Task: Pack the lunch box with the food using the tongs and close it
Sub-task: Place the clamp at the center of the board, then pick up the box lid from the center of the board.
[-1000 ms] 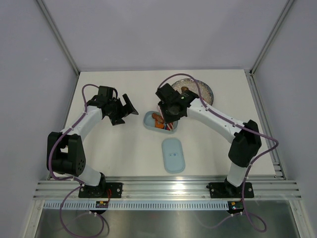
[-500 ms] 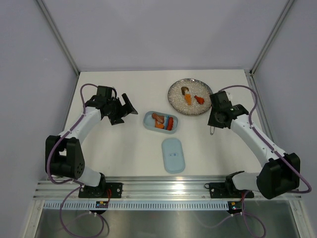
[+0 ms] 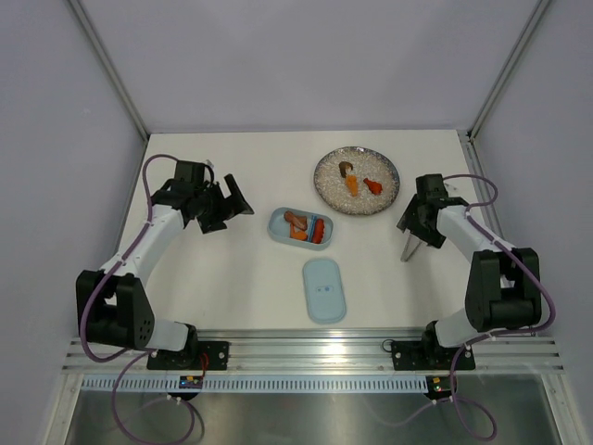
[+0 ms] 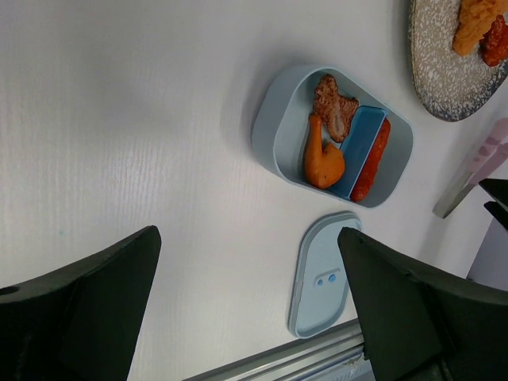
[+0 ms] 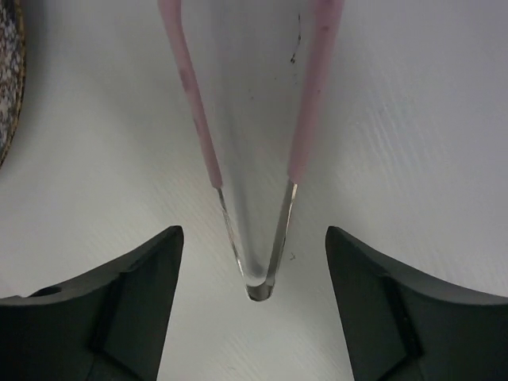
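Note:
The pale-blue lunch box (image 3: 276, 222) (image 4: 278, 119) stands open mid-table, holding an orange, a brown and a red piece of food (image 3: 298, 225) (image 4: 324, 159). More food (image 3: 355, 182) lies on the speckled plate (image 3: 334, 197). The lid (image 3: 324, 289) (image 4: 321, 274) lies flat in front of the box. The tongs (image 3: 409, 247) (image 5: 313, 103), pink-armed with a metal bend, lie on the table right of the plate. My right gripper (image 3: 419, 221) (image 5: 252, 234) straddles their bend, open, with both fingers clear of it. My left gripper (image 3: 232, 199) (image 4: 246, 234) hangs open and empty left of the box.
The plate (image 4: 444, 79) sits at the back right, close to the tongs (image 4: 476, 171). A metal rail (image 3: 306, 352) runs along the near table edge, and grey walls close in the sides and back.
My right arm swung from over the lunch box to the right of the plate, set the tongs on the table and opened, letting them go. The left arm barely moved.

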`<state>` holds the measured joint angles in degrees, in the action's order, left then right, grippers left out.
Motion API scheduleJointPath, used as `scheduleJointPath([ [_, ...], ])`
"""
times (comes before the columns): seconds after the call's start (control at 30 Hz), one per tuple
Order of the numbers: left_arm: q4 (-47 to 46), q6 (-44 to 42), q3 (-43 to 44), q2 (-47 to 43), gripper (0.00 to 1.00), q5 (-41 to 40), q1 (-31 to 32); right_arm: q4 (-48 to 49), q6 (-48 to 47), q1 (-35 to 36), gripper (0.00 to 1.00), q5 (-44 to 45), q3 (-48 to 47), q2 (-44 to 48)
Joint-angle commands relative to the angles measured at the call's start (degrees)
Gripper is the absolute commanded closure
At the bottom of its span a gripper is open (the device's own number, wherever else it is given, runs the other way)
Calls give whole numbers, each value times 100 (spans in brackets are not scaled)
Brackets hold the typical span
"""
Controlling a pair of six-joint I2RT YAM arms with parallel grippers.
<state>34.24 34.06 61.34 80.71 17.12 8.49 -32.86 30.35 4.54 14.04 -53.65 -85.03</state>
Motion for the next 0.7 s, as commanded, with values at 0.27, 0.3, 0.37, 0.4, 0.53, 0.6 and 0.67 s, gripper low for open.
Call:
scheduleJointPath([
  [0.27,478,-567,62,-723,1,-464,38,184,-170,248,14,-324,-498,407],
  [0.3,487,-576,45,-819,1,-508,39,44,-161,685,13,-315,-463,470],
  [0.37,505,-603,1,-907,1,-517,39,-62,-21,1214,10,-306,-410,627],
  [0.4,514,-629,-8,-968,1,-474,39,-141,76,1730,10,-306,-340,655],
  [0.53,610,-734,-35,-1066,1,-526,47,-71,698,2788,13,-543,47,795],
  [0.6,645,-735,-8,-1075,1,-552,47,60,884,3140,17,-657,274,804],
  [0.67,637,-726,27,-1075,1,-544,56,192,1095,3632,20,-885,407,700],
])
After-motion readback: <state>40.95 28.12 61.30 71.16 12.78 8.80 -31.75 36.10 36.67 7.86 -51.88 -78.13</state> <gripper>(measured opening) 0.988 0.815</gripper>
